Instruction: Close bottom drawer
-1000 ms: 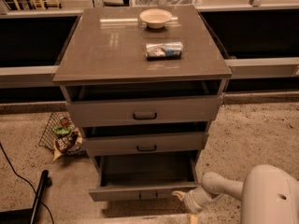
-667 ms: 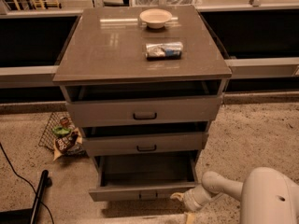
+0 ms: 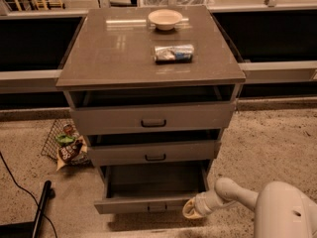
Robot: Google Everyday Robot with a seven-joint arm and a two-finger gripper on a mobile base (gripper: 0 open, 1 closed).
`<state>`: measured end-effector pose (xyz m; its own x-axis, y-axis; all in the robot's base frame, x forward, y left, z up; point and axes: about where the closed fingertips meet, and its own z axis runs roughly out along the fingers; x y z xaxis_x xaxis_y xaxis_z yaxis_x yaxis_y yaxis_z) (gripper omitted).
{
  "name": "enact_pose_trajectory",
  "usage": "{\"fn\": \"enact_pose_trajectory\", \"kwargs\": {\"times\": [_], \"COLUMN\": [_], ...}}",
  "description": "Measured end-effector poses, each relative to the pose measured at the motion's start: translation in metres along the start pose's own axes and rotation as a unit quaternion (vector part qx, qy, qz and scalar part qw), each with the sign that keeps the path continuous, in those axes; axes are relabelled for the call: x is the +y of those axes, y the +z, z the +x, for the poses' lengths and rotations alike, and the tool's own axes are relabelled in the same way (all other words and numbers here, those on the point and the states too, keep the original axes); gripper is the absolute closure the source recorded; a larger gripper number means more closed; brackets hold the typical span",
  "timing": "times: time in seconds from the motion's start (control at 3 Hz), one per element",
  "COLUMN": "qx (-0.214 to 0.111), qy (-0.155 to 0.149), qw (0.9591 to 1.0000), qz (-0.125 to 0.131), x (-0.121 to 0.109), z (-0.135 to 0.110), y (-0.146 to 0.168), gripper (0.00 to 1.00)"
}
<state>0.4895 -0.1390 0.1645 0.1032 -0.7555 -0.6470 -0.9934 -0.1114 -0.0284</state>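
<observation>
So the bottom drawer (image 3: pixel 124 205) of the grey cabinet (image 3: pixel 119 48) is hanging way out, the farthest out of the three. You can look straight down into its dark inside, and the narrow front panel with the small dark pull handle (image 3: pixel 157 207) sits low near the bottom of the view.

The arm (image 3: pixel 233 192) comes in from the lower right. There's a big white rounded shell in the corner, then a thinner pale section reaching left and slightly downward, close to the floor (image 3: pixel 267 143). It ends in the gripper (image 3: pixel 191 210), which is right at the right-hand end of the drawer's front panel, pretty much at the corner. It looks pressed up close to the panel, but I can't say for sure that it's actually touching. I also honestly can't tell how the gripper is set, since from this angle it's just a yellowish blob on the end of the wrist. It doesn't look like it's carrying anything.

The middle drawer (image 3: pixel 153 152) and the top drawer (image 3: pixel 153 117) are each pulled out a bit too, with a dark gap above each front.

On top of the cabinet there's a pale bowl (image 3: pixel 165 19) near the back edge and a silvery-blue can (image 3: pixel 173 52) lying on its side nearer the middle. On the floor to the left there's a wire basket (image 3: pixel 52 143) with some snack bags, and a black cable (image 3: pixel 20 187) runs along the bottom left.
</observation>
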Motion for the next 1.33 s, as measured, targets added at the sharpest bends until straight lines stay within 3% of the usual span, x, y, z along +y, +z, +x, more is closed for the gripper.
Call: {"fn": "enact_pose_trajectory", "kwargs": {"times": [0.33,0.67,1.0,1.33], "qx": [0.001,0.001,0.001,-0.007], "qy": [0.010,0.010,0.010,0.018], "qw": [0.9994,0.9994,0.9994,0.9993], "qz": [0.032,0.032,0.032,0.031], "x": [-0.0237,-0.0241,-0.0241,-0.0317], "z": [0.0044,0.0045,0.0045,0.0048], "y": [-0.0019,-0.0019,-0.0019,0.0038], "gripper": [0.96,0.00,0.00,0.18]}}
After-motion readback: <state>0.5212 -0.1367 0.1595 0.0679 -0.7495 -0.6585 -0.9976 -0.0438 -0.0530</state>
